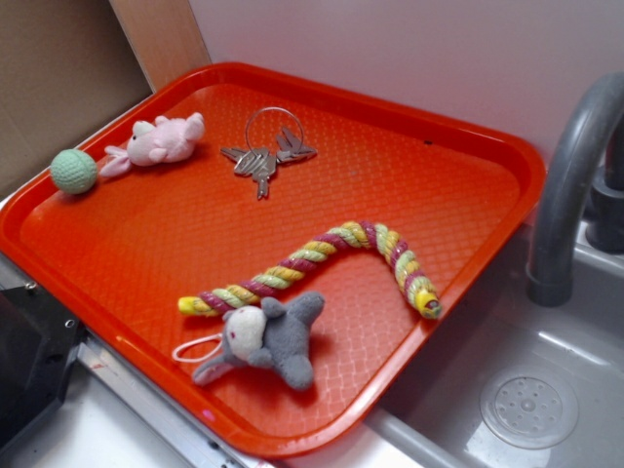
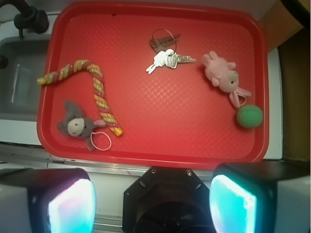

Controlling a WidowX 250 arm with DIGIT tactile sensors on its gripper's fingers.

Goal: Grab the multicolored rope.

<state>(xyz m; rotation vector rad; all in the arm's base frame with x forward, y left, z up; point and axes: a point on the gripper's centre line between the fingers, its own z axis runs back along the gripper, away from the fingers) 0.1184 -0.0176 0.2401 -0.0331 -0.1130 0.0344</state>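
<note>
Multicolored rope (image 1: 322, 255) lies bent on red tray (image 1: 458, 146), touching grey plush toy (image 1: 273, 339). Gripper (image 2: 153, 204) spread wide, seemingly well off. Risk: a low pinch snags plush too.

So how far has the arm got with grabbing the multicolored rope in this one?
Nothing looks done yet. The multicolored rope lies bent on the orange tray, one end beside the grey plush toy, untouched. In the wrist view the gripper is open and empty, its fingers over the near tray edge, well short of the rope. Left: the approach, closing on the rope, and the lift.
</note>
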